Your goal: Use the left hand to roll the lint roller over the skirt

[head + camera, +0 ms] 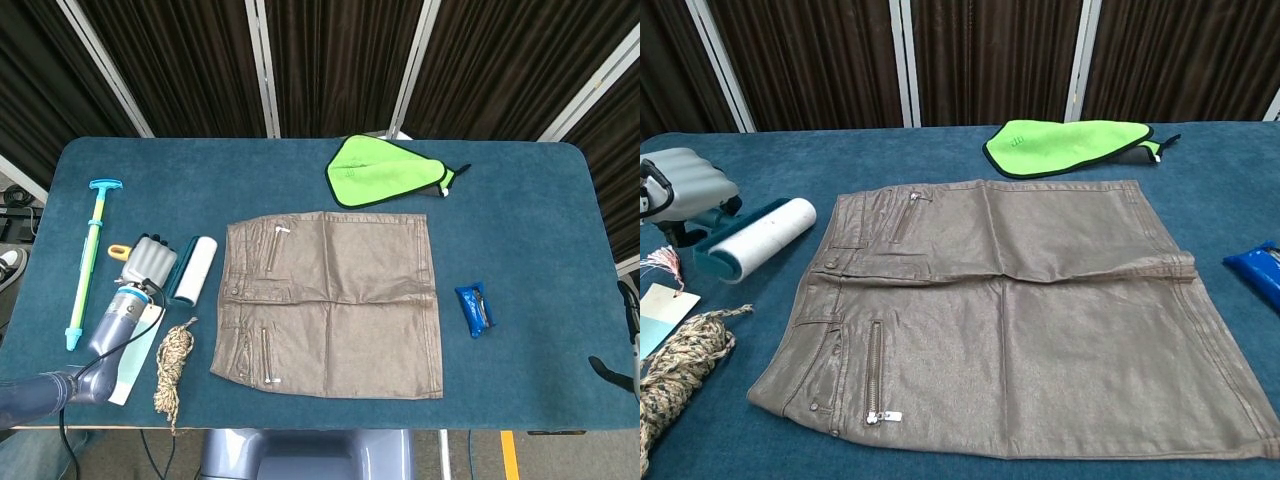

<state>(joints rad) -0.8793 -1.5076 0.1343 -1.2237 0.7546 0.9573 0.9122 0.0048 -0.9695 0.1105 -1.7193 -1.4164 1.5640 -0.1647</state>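
1. While the left hand (150,262) was releasing the lint roller (194,269) at its handle, the roller lay on the table just left of the skirt (330,303), off the fabric.
2. Its long axis ran parallel to the skirt's waistband edge.
3. The right hand, barely visible far right of the skirt, showed no readable state.
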